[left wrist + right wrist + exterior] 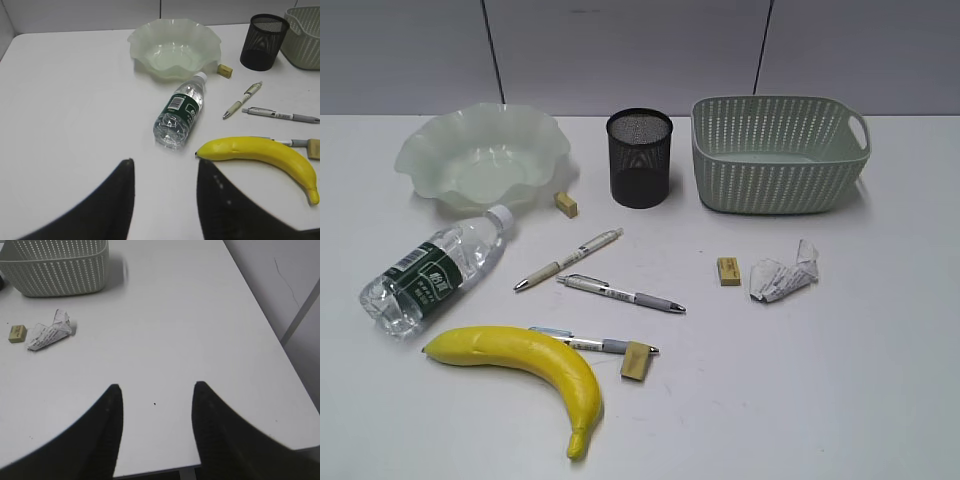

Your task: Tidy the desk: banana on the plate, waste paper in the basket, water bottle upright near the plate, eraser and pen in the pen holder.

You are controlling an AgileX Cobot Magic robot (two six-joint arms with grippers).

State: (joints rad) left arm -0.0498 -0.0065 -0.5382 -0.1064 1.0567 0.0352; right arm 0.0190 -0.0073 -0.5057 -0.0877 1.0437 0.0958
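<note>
1. White worktop (840, 380) is spreading bare under both pairs of fingers; nothing is lying between or touching either pair.
2. The left fingers (165, 200) are standing apart with a clear gap, gripping nothing and hovering over the worktop.
3. Ahead of the left fingers, the water bottle (181, 116) is lying on its side, its white cap pointing away toward the plate (174, 47), close to the wavy rim.
4. Ahead and right of those fingers, the banana (260, 157) is lying flat, its near end just beyond the right fingertip.
5. Farther out to the right, three pens are lying, the grey-gripped pen (282, 115) in the middle, with an eraser (314, 148) at the frame edge beside the banana.
6. The pen holder (263, 41) is standing upright far ahead to the right, another eraser (225, 70) sitting between it and the plate.
7. The right fingers (155, 435) are likewise spread open and holding nothing.
8. Ahead and left of them, the waste paper (49, 331) is lying near a third eraser (17, 333), both short of the basket (57, 267).
9. The worktop's right edge is running close to the right fingers' right side, and the near edge is showing under them; open room is lying ahead.
</note>
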